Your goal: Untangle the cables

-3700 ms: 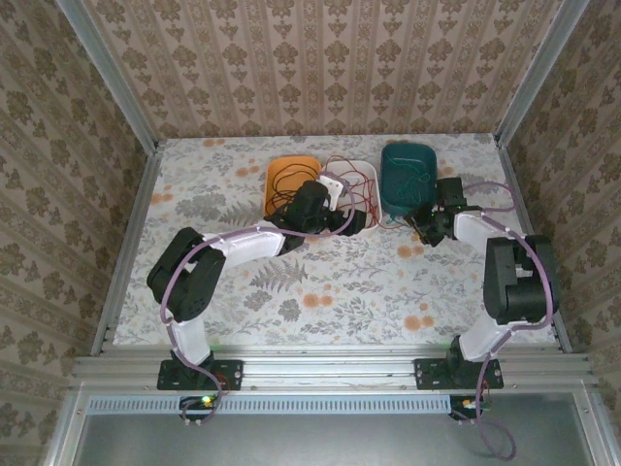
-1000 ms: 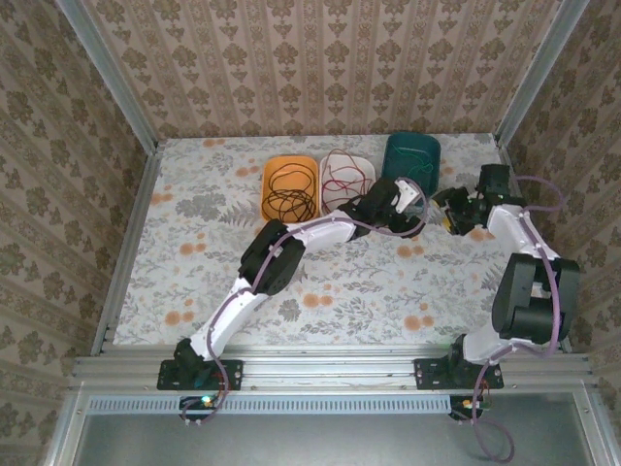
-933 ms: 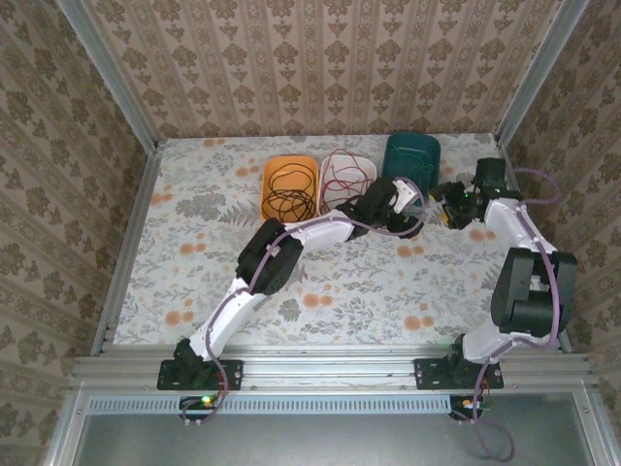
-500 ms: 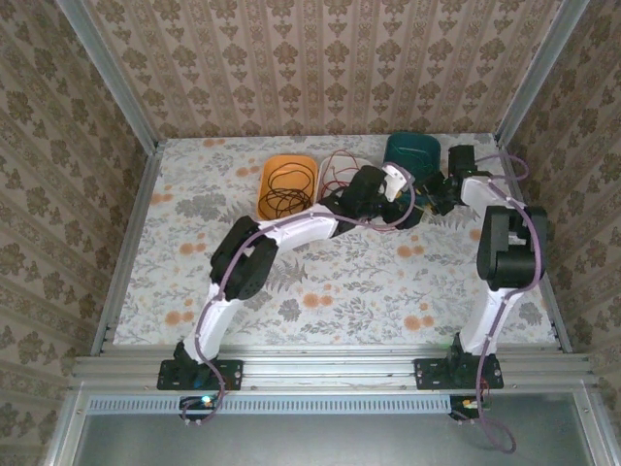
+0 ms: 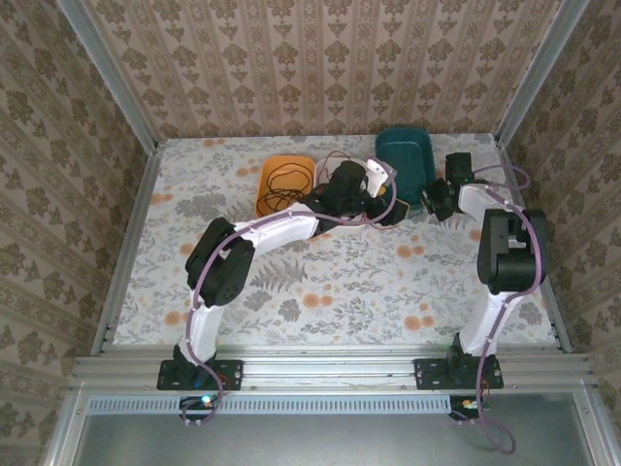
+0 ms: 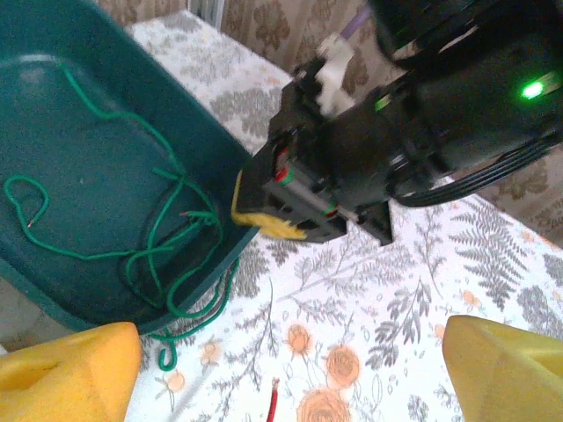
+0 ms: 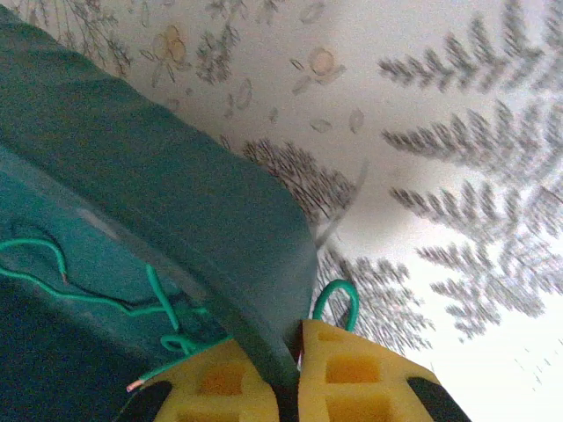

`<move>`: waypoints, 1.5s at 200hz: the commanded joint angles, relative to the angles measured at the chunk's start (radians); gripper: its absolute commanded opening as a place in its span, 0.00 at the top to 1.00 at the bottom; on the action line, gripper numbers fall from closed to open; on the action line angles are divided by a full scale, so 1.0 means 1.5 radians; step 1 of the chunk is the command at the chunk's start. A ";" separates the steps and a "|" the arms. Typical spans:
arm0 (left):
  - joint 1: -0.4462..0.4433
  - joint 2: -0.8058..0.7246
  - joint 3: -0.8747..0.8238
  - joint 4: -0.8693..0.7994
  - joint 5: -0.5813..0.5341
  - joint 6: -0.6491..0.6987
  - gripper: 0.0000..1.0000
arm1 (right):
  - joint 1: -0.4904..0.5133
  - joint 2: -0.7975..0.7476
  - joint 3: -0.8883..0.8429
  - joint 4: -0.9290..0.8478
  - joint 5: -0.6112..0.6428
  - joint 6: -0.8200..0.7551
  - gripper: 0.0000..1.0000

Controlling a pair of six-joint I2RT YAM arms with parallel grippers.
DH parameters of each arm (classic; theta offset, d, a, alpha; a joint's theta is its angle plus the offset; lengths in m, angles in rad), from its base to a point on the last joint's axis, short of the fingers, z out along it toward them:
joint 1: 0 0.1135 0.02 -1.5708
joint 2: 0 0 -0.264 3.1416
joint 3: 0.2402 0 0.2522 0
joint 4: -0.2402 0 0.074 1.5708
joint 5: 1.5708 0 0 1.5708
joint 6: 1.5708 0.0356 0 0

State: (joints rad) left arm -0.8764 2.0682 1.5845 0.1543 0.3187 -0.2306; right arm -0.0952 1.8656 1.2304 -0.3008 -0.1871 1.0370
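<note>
A green cable lies looped inside the teal tray, with one strand hanging over its near rim onto the table. My right gripper is shut on that tray's rim. A green loop arches up right beside its outer finger; I cannot tell whether it is pinched. From above, the right gripper sits at the teal tray's near right corner. My left gripper stands wide open above bare table, a red cable end between its fingertips. A black cable is coiled in the orange tray.
The left arm reaches across the table and its wrist covers most of a pale tray between the orange and teal ones. The left gripper hovers just left of the right one. Metal rails and papered walls close in the table.
The right gripper has swung in from the right to the teal tray's corner and shut on its rim. The left arm has drawn back leftward, staying open.
</note>
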 commanded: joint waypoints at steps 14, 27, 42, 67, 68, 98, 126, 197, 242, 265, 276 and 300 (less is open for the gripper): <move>-0.006 -0.014 -0.002 -0.013 0.028 -0.015 0.13 | -0.005 -0.104 -0.051 0.029 -0.011 0.066 1.00; -0.005 -0.010 0.003 -0.008 0.042 -0.026 0.14 | -0.006 -0.131 -0.069 0.035 -0.020 0.080 1.00; -0.004 -0.002 0.012 -0.004 0.054 -0.041 0.16 | -0.007 -0.156 -0.087 0.045 -0.037 0.102 1.00; -0.004 0.009 0.027 -0.012 0.055 -0.051 0.18 | -0.007 -0.186 -0.112 0.070 -0.068 0.149 1.00; -0.004 0.010 0.029 -0.012 0.054 -0.051 0.18 | -0.008 -0.186 -0.112 0.071 -0.070 0.151 1.00; 0.001 0.019 0.036 -0.013 0.047 -0.059 0.18 | -0.010 -0.197 -0.115 0.094 -0.116 0.197 1.00; 0.003 0.038 0.051 -0.011 0.037 -0.075 0.20 | -0.013 -0.205 -0.099 0.092 -0.146 0.211 1.00; 0.012 0.084 0.082 0.013 -0.024 -0.120 0.37 | -0.018 -0.225 -0.112 0.137 -0.200 0.274 1.00; 0.024 0.105 0.080 0.101 -0.027 -0.148 0.40 | -0.018 -0.232 -0.130 0.165 -0.225 0.308 1.00; 0.026 0.110 0.079 0.150 0.016 -0.150 0.38 | -0.019 -0.233 -0.144 0.178 -0.232 0.324 1.00; 0.027 0.112 0.079 0.157 0.020 -0.160 0.38 | -0.019 -0.233 -0.149 0.189 -0.237 0.333 1.00; 0.037 0.114 0.061 0.180 0.014 -0.208 0.38 | -0.023 -0.234 -0.150 0.207 -0.244 0.349 1.00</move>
State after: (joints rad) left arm -0.8352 2.2250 1.6772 0.3344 0.3180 -0.4625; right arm -0.1207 1.5509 1.0069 -0.0566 -0.5056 1.5227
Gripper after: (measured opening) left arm 0.623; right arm 0.098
